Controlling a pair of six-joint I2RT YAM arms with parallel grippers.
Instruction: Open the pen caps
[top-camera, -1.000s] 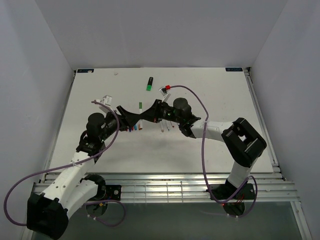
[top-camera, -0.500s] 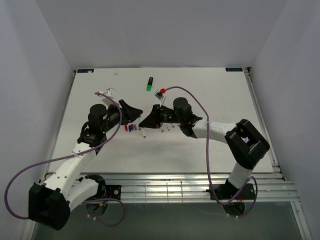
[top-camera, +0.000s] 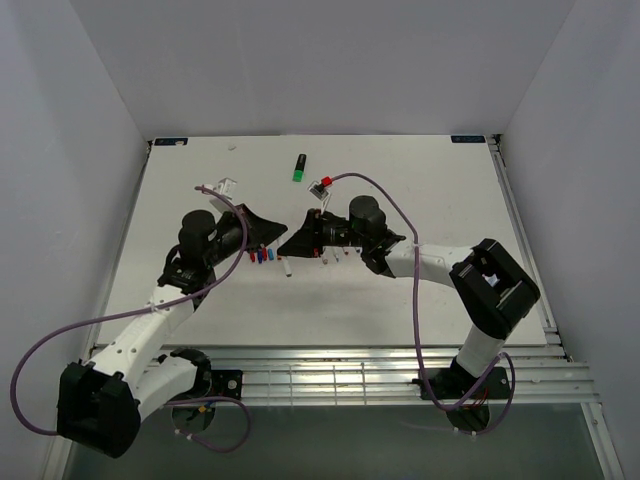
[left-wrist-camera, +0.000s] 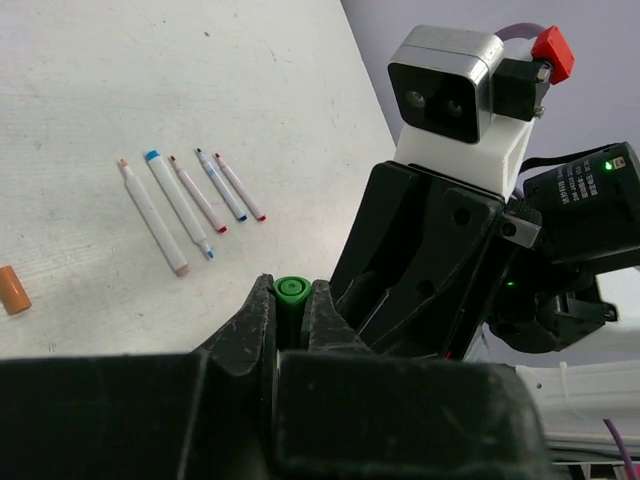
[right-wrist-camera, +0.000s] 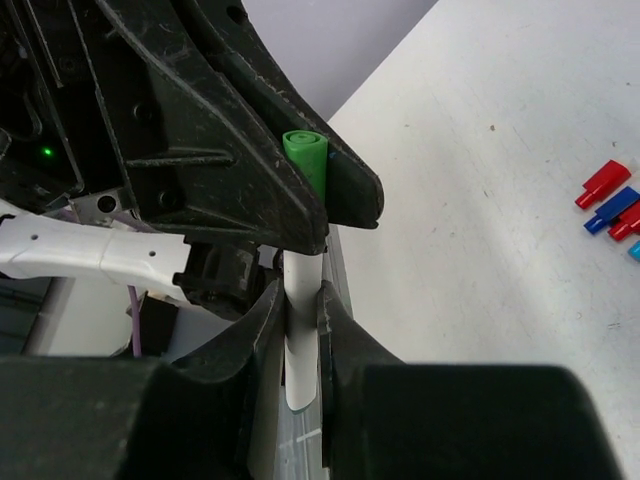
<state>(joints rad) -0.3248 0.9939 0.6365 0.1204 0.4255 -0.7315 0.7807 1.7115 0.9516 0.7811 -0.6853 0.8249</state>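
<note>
Green short plastic pen cap (left-wrist-camera: 291, 288) is pinched between the fully closed jaws of the left gripper (left-wrist-camera: 291, 303) above mid-table. In line below it, a thin white pen barrel (right-wrist-camera: 301, 345) is clamped by the right gripper (right-wrist-camera: 301, 300). Loose red and blue plastic caps (right-wrist-camera: 608, 198) are seen on the white table (top-camera: 400, 290) nearby.

table (top-camera: 300, 310) open at 6 o'clock, marker (top-camera: 299, 168) parked at 12, loose caps (top-camera: 262, 256) and bare pens (left-wrist-camera: 180, 207) cluttering dead centre, left arm (top-camera: 160, 310) blocking 9, right arm (top-camera: 440, 262) 3
</note>
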